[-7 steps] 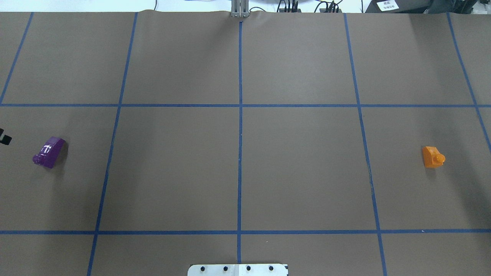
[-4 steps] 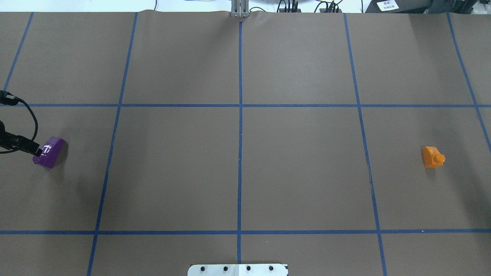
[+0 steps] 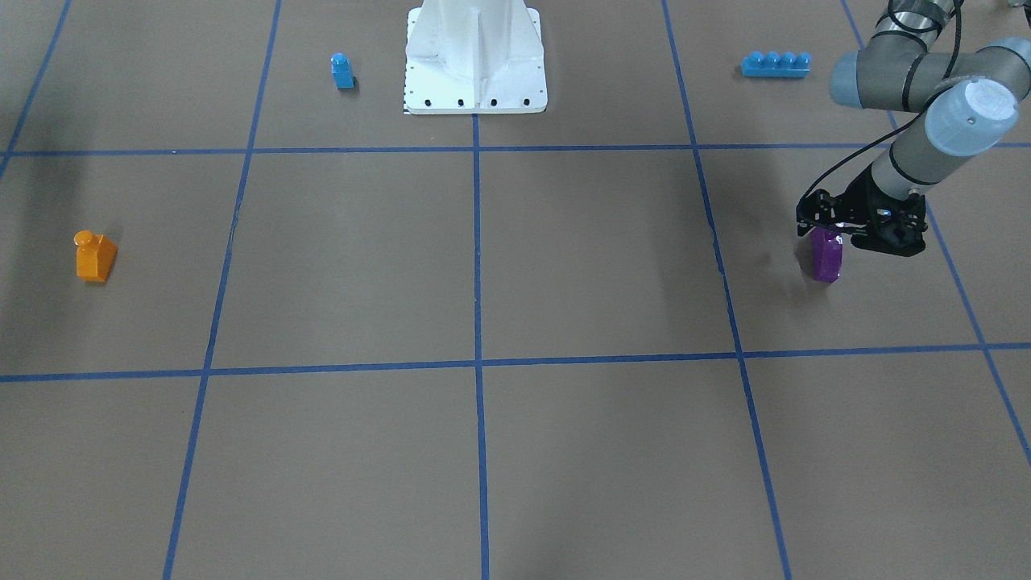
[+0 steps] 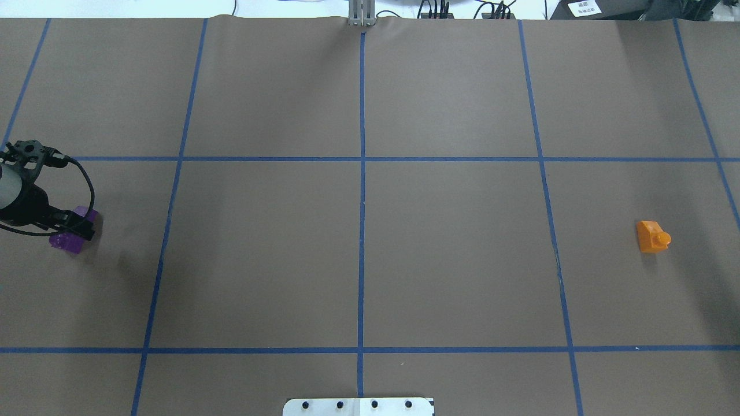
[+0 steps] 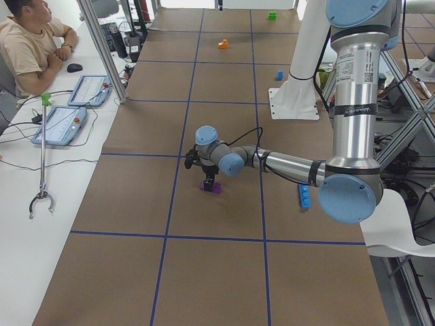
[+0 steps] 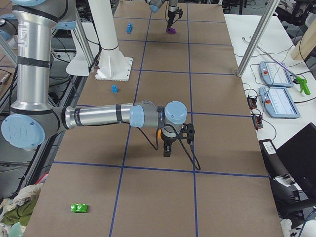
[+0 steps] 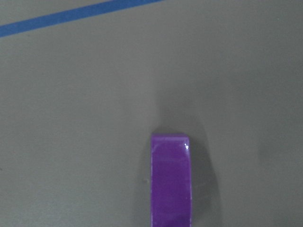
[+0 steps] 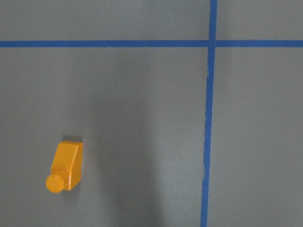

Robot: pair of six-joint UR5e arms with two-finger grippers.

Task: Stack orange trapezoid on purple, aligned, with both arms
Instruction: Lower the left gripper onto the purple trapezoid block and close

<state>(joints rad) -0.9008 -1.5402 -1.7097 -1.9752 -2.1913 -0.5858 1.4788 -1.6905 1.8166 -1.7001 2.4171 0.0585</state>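
Brown paper covers the table (image 4: 451, 260); my left gripper (image 3: 823, 229) hangs at the purple (image 3: 826, 259), and I cannot tell whether it grasps. Only the right-end view shows my right gripper (image 6: 167, 152), its fingers equally unclear; the orange trapezoid (image 4: 652, 236) lies far across the table.

From behind the robot, I see the left wedge brick (image 4: 60, 241) at the far left of the counter (image 4: 451, 260) and the right wedge brick (image 4: 651, 236) at the far right. Both lie in the middle row of squares, well apart. The left arm (image 3: 910, 153) reaches over the left end, and the left jaws sit over that brick; whether they touch it I cannot tell. The right arm (image 6: 98, 116) stretches above the right end. The robot's stand (image 3: 475, 56) sits mid-edge on the robot's side. A single-stud brick (image 3: 342, 71) lies near the stand on the robot's right. A four-stud brick (image 3: 775, 64) lies farther off on its left.
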